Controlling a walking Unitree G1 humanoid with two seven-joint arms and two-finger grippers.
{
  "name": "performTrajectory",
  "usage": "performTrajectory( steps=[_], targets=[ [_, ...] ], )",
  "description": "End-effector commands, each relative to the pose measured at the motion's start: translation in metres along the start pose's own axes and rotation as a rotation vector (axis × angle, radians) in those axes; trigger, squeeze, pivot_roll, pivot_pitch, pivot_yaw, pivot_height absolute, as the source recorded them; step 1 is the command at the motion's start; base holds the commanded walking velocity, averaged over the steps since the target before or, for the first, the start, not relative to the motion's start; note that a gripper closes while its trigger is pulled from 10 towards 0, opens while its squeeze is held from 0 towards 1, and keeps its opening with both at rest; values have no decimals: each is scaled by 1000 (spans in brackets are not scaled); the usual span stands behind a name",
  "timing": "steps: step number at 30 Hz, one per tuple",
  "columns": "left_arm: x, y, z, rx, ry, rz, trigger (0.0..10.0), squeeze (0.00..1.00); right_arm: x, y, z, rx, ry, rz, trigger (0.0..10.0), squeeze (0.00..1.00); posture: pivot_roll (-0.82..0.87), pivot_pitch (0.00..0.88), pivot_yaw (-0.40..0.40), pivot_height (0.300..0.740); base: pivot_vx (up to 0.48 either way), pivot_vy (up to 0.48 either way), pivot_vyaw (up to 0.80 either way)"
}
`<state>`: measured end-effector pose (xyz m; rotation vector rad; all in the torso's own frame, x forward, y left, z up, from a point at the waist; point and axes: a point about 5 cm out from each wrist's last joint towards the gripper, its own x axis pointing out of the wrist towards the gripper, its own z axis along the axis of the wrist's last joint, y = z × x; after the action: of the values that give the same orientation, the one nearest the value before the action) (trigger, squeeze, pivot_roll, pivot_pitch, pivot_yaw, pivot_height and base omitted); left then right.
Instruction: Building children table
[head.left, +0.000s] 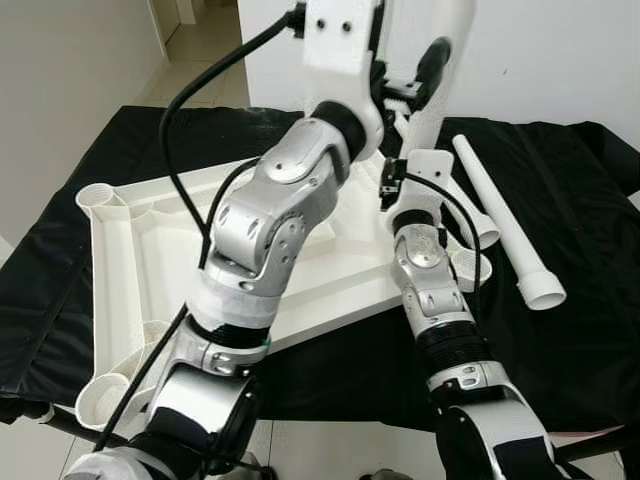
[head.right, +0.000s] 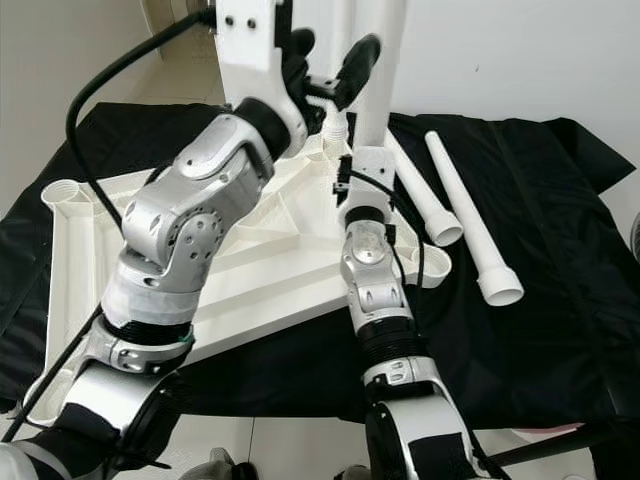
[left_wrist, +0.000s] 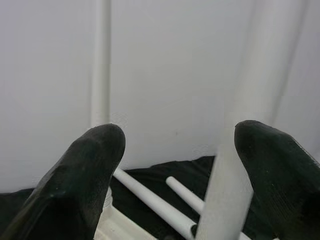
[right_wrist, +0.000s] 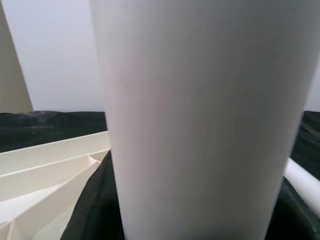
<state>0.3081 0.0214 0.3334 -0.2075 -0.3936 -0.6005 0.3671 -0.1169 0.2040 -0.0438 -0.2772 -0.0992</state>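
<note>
Upright table leg (head.right: 378, 60) at tabletop's (head.left: 330, 285) far right corner, another clamped in right end effector (right_wrist: 200, 200); left end effector (left_wrist: 175, 165) wide beside it; likely light, stiff, slick plastic, best gripped low.

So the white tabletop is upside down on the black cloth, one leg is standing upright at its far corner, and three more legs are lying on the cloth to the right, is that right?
Not quite: two spare legs lie on the black cloth, not three, as the right eye view shows. The rest holds: the white tabletop is upside down, and the upright leg stands at its far corner.
</note>
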Motion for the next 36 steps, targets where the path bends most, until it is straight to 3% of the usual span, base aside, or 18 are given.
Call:
performTrajectory(
  steps=[1,12,14,23,28,32,36],
  targets=[
    [-3,-2,0,21,-10,-91,10000,0,1,-1,7,14,-29,5,10000,0,-84,37,29,740,0,0,0],
    [-15,14,-18,39,38,-26,10000,0,-2,-10,9,10,-51,11,10000,0,-90,30,22,740,0,0,0],
    [-22,22,-30,56,70,11,10000,0,-4,-16,10,6,-66,24,10000,0,-92,26,22,740,0,0,0],
    [-36,33,-50,115,115,43,10000,0,-12,-26,10,-14,-107,81,10000,0,-98,20,25,740,0,0,0],
    [-49,33,-71,171,167,-14,10000,0,-18,-28,9,2,-118,110,10000,0,-99,23,32,740,0,0,0],
    [-52,32,-76,176,184,-34,10000,0,-19,-28,9,7,-119,115,10000,0,-99,23,32,740,0,0,0],
    [-60,29,-93,167,265,-92,10000,0,-21,-30,7,14,-111,124,10000,0,-99,27,35,740,0,0,0]
  ],
)
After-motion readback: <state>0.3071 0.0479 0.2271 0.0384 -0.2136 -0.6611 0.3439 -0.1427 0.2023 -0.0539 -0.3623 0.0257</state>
